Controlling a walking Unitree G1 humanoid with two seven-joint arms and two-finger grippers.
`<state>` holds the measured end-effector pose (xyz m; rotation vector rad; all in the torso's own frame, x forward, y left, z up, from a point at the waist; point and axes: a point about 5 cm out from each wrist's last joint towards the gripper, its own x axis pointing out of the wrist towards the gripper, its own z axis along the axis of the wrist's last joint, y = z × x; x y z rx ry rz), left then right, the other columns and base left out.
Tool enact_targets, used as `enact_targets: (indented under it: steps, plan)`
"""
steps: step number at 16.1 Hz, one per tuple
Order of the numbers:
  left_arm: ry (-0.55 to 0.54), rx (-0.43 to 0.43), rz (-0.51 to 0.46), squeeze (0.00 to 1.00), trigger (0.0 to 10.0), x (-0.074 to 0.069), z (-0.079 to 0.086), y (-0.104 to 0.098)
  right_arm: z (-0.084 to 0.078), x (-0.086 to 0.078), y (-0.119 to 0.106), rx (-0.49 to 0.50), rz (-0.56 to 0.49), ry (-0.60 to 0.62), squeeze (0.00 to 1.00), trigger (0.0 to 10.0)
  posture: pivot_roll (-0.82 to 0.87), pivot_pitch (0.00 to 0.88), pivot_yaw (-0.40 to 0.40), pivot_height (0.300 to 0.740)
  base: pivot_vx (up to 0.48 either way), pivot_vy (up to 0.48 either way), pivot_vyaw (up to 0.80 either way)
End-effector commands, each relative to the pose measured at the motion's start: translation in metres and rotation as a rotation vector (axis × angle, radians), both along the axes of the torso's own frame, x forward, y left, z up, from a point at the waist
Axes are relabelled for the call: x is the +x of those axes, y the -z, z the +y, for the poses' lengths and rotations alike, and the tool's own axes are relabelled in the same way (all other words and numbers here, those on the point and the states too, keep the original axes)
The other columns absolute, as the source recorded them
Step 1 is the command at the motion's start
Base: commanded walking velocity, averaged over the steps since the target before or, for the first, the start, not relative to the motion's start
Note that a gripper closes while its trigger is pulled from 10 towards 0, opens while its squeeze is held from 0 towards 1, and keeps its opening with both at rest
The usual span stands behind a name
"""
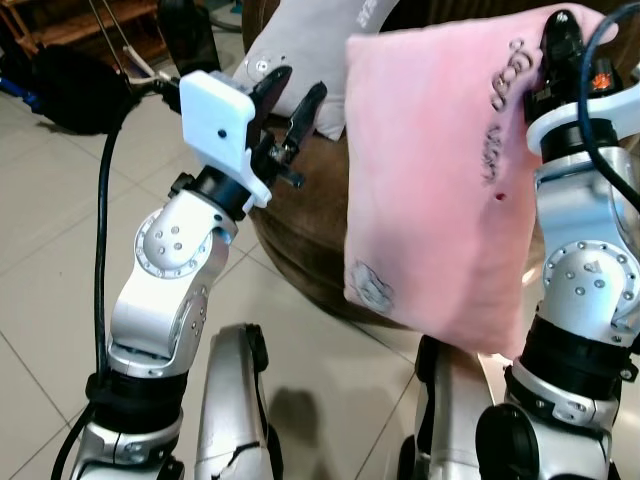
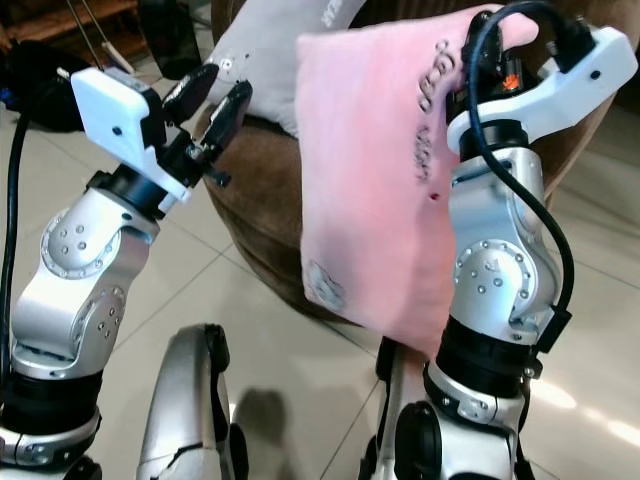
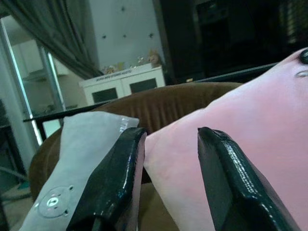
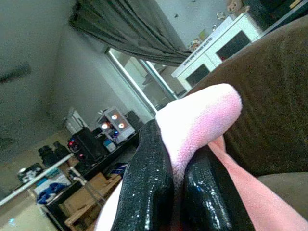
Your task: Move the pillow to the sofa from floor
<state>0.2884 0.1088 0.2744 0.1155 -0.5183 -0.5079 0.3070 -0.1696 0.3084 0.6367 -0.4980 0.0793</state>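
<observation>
1. Left eye view: We hold the pink pillow [image 1: 435, 190] off the floor, hanging by its top corner from the right gripper [image 1: 562, 42], in front of the brown sofa [image 1: 300, 235]. It sags and drapes, so we judge it light, soft and limp, not slippery and not fragile. A corner pinch carries it, but the free lower edge may swing. The left gripper [image 1: 292, 115] is raised beside the pillow with its fingers spread, holding nothing.

2. Right eye view: We see the same scene. A grey cushion [image 2: 275, 50] already lies on the sofa behind the left gripper. The pillow's lower corner hangs over the tiled floor [image 2: 250, 330], clear of it.

3. Left wrist view: We see what the head views do not: the two black fingers [image 3: 113, 185] stand apart, with the pillow's edge just beyond them and not between them. A second hold on this near edge would steady the pillow. The grey cushion lies beside it on the sofa.

4. Right wrist view: We confirm the grip here. The two fingers [image 4: 149, 187] are closed on a bunched fold of pink fabric, which bulges out past the tips. The sofa's brown back [image 4: 269, 101] stands just beyond.
</observation>
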Motion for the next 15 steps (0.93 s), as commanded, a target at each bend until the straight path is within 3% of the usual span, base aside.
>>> enact_targets:
  steps: [1, 8, 15]
  plan:
    - [-0.039, 0.002, 0.015, 0.00, 10.0, 0.002, 0.005, 0.000, 0.005, -0.008, -0.021, -0.024, -0.085, 0.000, 0.00, 10.0, -0.02, 0.000, 0.057, 0.508, 0.000, 0.000, 0.00]
    - [-0.129, 0.012, -0.003, 0.00, 10.0, 0.003, 0.021, -0.008, 0.014, 0.000, -0.024, -0.108, -0.069, 0.002, 0.00, 10.0, 0.00, 0.000, 0.029, 0.578, 0.000, 0.000, 0.00]
    - [-0.129, 0.028, 0.041, 0.00, 10.0, 0.006, 0.018, 0.002, 0.019, 0.001, -0.026, -0.124, -0.071, 0.000, 0.00, 10.0, -0.02, 0.000, 0.041, 0.643, 0.000, 0.000, 0.00]
